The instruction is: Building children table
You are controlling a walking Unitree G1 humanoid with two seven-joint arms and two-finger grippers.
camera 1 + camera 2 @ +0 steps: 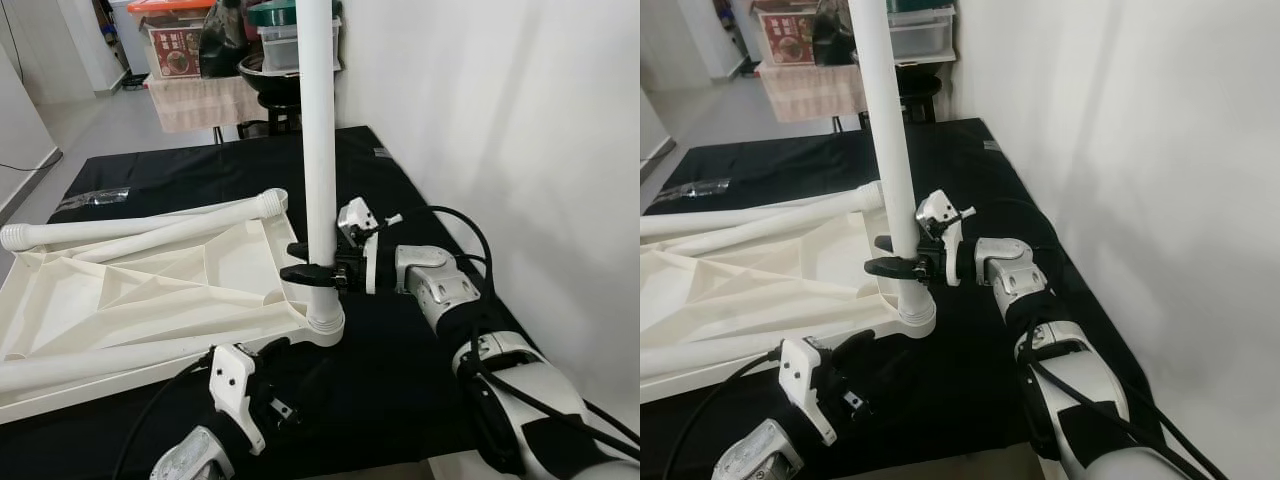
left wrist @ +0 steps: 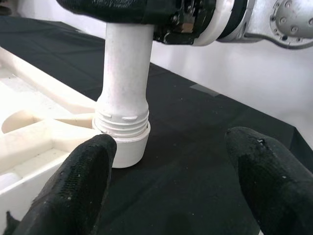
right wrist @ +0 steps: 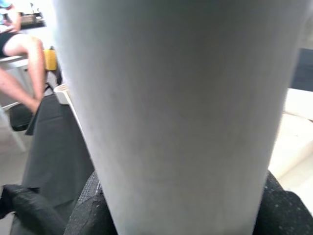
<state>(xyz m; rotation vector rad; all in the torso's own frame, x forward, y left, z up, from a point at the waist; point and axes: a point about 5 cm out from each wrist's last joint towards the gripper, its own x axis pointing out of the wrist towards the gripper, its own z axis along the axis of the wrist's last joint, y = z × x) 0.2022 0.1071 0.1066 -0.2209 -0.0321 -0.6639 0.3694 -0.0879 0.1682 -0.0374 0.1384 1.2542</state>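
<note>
While the white table leg (image 1: 318,150) stands upright with its long axis vertical, its threaded foot sits in the corner socket (image 1: 326,325) of the overturned white tabletop (image 1: 150,290), which lies on the black cloth (image 1: 400,360). The right gripper (image 1: 312,262) comes to this leg from the robot's right side, its fingers level and across the leg's axis, clenched around the tube just above the socket. The left gripper (image 2: 171,181) is lower and nearer to the robot, apart from the leg, with its two black fingers (image 2: 73,191) spread wide and holding nothing; the base of the leg stands ahead of it, between the lines of the fingers. So the right arm is the nearer one, already on the leg. I judge that the coming move is a turn about this vertical axis to seat the threads.

I count one upright leg, and three more legs (image 1: 150,232) lying flat on the tabletop; one tabletop; two grippers.
</note>
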